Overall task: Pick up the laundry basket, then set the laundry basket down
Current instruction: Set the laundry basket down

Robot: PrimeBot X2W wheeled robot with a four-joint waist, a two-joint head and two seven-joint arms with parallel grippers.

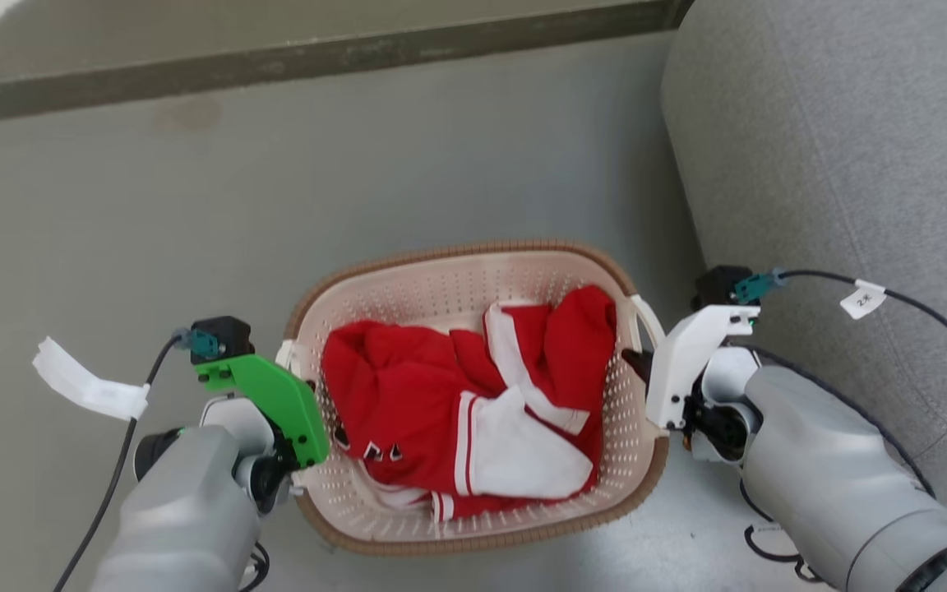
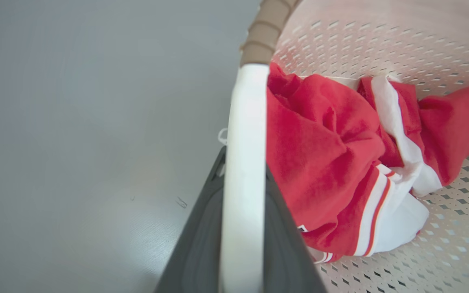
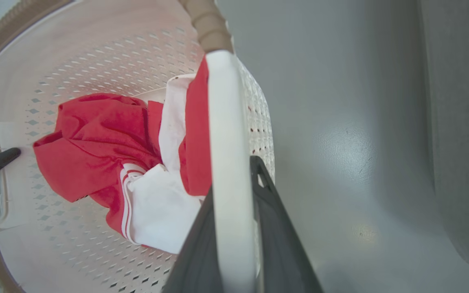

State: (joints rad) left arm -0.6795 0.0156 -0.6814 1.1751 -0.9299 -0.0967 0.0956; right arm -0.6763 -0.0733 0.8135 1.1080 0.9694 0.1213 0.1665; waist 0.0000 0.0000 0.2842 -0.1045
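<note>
Laundry basket (image 1: 441,284): oval, cream perforated walls, brown woven-look rim, red-and-white garment (image 1: 408,395) inside. Over the grey floor (image 1: 153,230), just beside the grey sofa (image 1: 835,164); floor contact unclear. Left gripper (image 2: 244,162) clamped on the white left handle (image 2: 246,114), right gripper (image 3: 232,179) clamped on the right handle (image 3: 226,114), one finger either side of each loop.

Grey sofa (image 1: 835,164) close right of laundry basket (image 1: 482,247), open floor (image 1: 153,230) left and beyond
</note>
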